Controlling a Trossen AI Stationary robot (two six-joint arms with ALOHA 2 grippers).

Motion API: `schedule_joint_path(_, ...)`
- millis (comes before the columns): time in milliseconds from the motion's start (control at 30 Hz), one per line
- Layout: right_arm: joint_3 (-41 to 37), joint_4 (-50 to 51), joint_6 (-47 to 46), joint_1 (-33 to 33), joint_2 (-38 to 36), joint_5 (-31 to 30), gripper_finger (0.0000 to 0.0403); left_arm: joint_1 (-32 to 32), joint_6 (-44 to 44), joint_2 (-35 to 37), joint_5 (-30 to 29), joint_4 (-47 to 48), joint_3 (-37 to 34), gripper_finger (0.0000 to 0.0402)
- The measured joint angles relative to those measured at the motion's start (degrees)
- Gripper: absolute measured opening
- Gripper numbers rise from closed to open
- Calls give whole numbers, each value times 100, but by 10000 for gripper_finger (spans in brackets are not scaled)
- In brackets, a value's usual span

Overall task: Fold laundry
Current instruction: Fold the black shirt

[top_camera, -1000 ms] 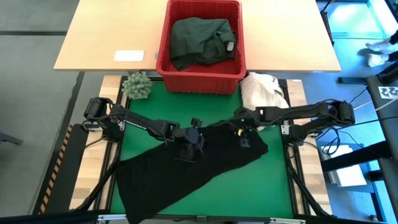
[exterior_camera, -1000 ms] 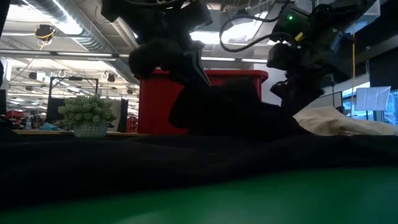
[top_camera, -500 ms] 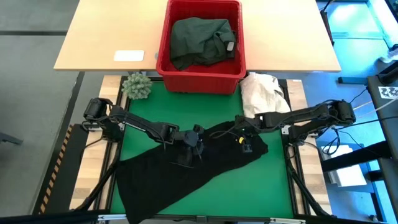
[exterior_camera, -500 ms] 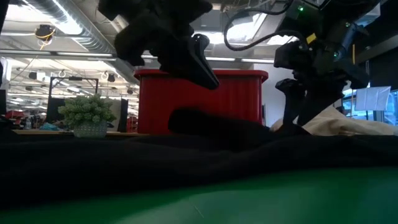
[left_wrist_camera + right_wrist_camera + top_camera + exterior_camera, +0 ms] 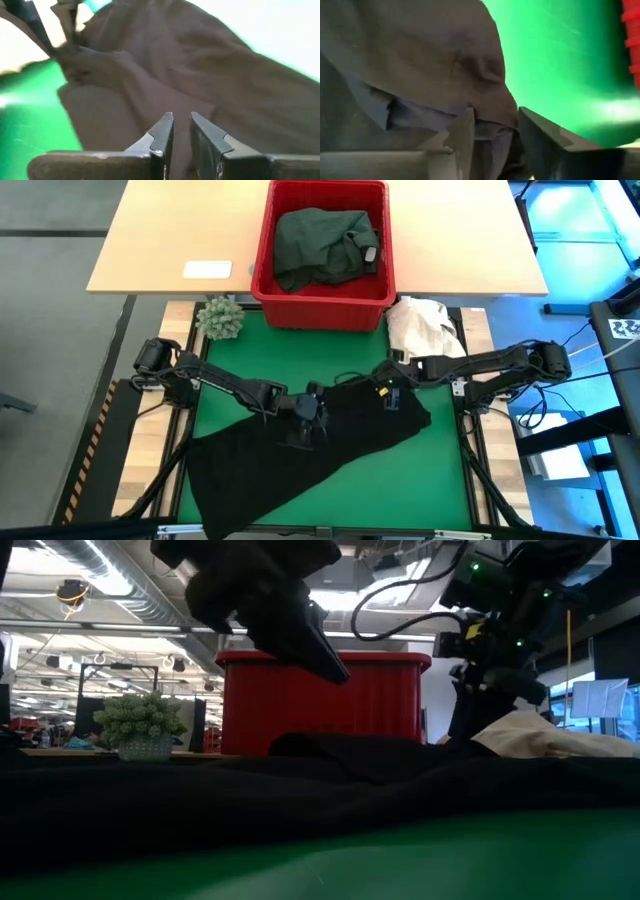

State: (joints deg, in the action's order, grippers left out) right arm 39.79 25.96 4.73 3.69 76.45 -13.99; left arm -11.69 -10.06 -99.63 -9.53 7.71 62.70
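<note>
Black garment (image 5: 300,455) spread on the green bench (image 5: 425,470), both arms over its upper edge.
To fold cleanly, each gripper should pinch one layer at the hem, then lift evenly. Left gripper (image 5: 308,412) hovers above the cloth, fingers (image 5: 161,131) nearly together and empty. Right gripper (image 5: 390,392) reaches in low at the hem, fingers (image 5: 462,131) apart around a fold; a dark green garment (image 5: 325,240) waits in the red basket (image 5: 262,275).
</note>
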Motion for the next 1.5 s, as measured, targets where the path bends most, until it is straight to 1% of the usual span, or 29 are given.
schedule_joint_path(67, 0, 6, 5, 111, 36, 244, 116, -64, 178, 0, 203, 180, 0, 56)
schedule_joint_path(133, 0, 86, 48, 199, 37, 455, 88, -161, 360, 0, 245, 392, 0, 56)
schedule_joint_path(300, 1, 846, 142, 325, -26, 591, 20, -427, 926, 0, 163, 967, 0, 56)
schedule_joint_path(367, 1, 1202, 52, 321, -21, 599, 7, -526, 1128, 0, 147, 1122, 0, 56)
schedule_joint_path(433, -2, 1353, -69, 310, -22, 547, 8, -611, 1281, -2, 144, 1196, -2, 56)
schedule_joint_path(633, -2, 1208, -172, 310, -158, 413, 38, -758, 1470, -2, 126, 1289, -2, 56)
schedule_joint_path(833, 189, 1191, -153, 308, -403, 414, 50, -836, 1728, -2, 126, 1437, -2, 56)
schedule_joint_path(900, 280, 1193, -149, 309, -497, 574, 54, -859, 1781, -2, 126, 1494, -2, 56)
schedule_joint_path(1033, 339, 1164, -150, 308, -601, 1306, 57, -888, 1981, -46, 128, 1556, -8, 56)
schedule_joint_path(1133, 317, 1185, -259, 243, -601, 1631, 57, -922, 2097, -131, 128, 1521, -60, 56)
schedule_joint_path(1300, 31, 1158, -585, -253, -601, 1663, 44, -1042, 2397, -266, 169, 1529, -289, 56)
schedule_joint_path(1433, -170, 1142, -1070, -920, -601, 1683, 15, -1174, 2497, -315, 169, 1511, -367, 56)
schedule_joint_path(1500, -260, 1048, -1325, -1278, -601, 1786, 5, -1218, 2499, -315, 124, 1513, -405, 56)
